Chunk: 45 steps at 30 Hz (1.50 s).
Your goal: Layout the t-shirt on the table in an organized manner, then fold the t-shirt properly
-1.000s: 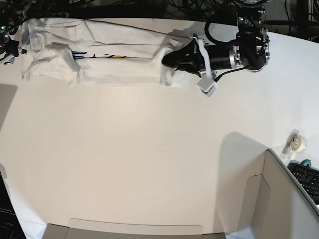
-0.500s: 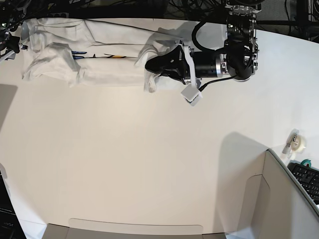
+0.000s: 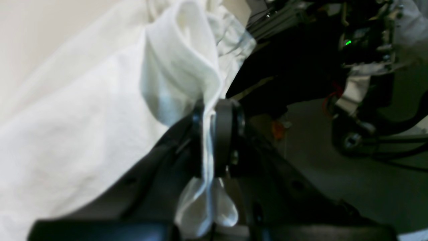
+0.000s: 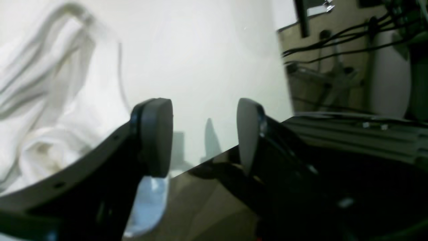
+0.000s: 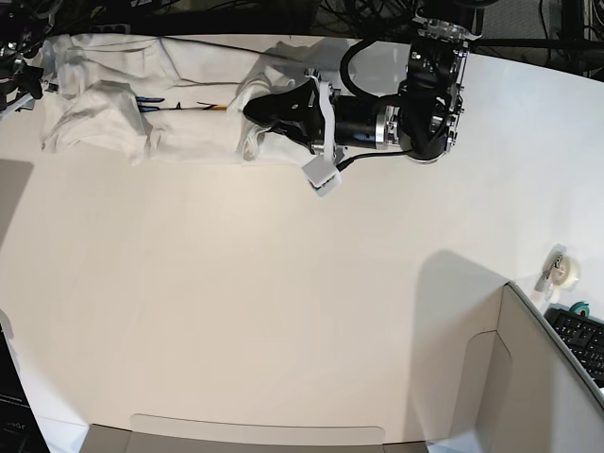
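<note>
You get bright, even overhead light on the table (image 5: pixel 283 283), with soft grey shadows beside the box panel (image 5: pixel 528 377) at its lower right. The base view bows at its edges. In both wrist views, everything near the lens is blurred; the t-shirt (image 3: pixel 83 110) is overexposed, nearly featureless white, and the room behind it is dim.

T-shirt (image 5: pixel 142 113) print mostly hidden in folds; right pincer (image 4: pixel 204 134) partly in base view, at its left edge; wrist views blurred.
</note>
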Each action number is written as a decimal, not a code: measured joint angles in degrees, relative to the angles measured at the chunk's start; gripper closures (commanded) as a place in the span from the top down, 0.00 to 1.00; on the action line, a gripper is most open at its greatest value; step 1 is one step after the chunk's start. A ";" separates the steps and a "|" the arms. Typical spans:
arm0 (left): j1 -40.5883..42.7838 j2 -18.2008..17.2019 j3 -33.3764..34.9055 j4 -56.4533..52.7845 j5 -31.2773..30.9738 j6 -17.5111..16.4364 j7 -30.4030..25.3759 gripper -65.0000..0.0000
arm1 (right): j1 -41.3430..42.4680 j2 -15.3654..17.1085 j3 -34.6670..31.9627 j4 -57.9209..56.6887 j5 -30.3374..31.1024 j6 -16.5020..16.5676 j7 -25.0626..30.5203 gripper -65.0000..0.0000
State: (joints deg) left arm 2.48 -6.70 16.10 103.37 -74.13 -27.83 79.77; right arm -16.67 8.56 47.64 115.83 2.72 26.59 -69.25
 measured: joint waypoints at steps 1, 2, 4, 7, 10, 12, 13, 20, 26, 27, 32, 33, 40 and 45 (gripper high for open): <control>0.07 -0.09 0.00 0.00 -0.02 -0.02 -0.07 0.00 | 0.00 -0.13 0.00 0.00 0.02 0.00 0.00 0.47; 0.17 -0.33 0.00 0.00 0.02 0.00 0.07 0.00 | 0.00 -0.17 0.00 0.02 -0.04 0.00 0.00 0.47; 0.24 -0.42 0.04 -0.02 0.13 -0.02 0.68 0.00 | 0.00 -0.20 0.00 0.02 -0.04 0.00 0.02 0.47; 0.20 -0.26 0.04 0.00 -0.02 -0.02 0.44 0.00 | -0.02 -0.63 0.00 0.02 -0.04 0.00 0.00 0.47; 0.22 -0.31 0.04 0.00 0.02 0.00 0.61 0.00 | 0.00 -0.68 0.00 0.02 -0.02 0.00 0.02 0.47; 0.20 -0.28 0.04 -0.02 0.02 -0.02 0.57 0.00 | 0.00 -0.66 0.00 0.02 -0.04 0.00 0.02 0.47; 0.20 -0.28 0.04 -0.02 0.00 -0.02 0.57 0.00 | 0.00 -0.70 0.00 0.02 -0.02 0.00 0.02 0.47; -1.97 -0.17 0.04 -0.07 0.04 -0.02 0.57 0.00 | 0.00 -0.68 0.02 0.00 -0.09 0.00 0.00 0.47; -2.16 -0.13 0.09 -0.07 0.02 -0.02 0.42 0.00 | -0.02 -0.68 -0.04 0.02 -0.07 0.00 0.00 0.47; -2.16 -0.13 0.11 -0.07 0.04 -0.02 0.48 0.00 | 0.00 -0.68 -0.04 0.02 -0.04 0.00 0.02 0.47; -2.23 -0.22 1.42 -0.07 0.07 0.00 0.55 0.18 | 0.00 -0.68 -0.04 0.02 -0.04 0.00 0.00 0.47; -2.34 -0.28 2.29 -0.07 0.09 -0.02 0.59 0.26 | 0.00 -0.70 -0.04 0.02 -0.04 0.00 0.00 0.47; -2.60 -0.28 3.02 -0.07 -0.02 -0.02 0.11 0.53 | 0.00 -1.62 -0.04 0.02 -0.50 0.00 -0.02 0.47; -2.64 -0.28 3.02 -0.07 -0.02 -0.02 0.11 0.49 | 0.00 -1.88 -1.16 0.02 -0.85 0.00 -0.02 0.47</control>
State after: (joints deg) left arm -0.16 -6.98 19.11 103.31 -74.15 -27.86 79.88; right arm -16.67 6.68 46.48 115.85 1.87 26.59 -69.28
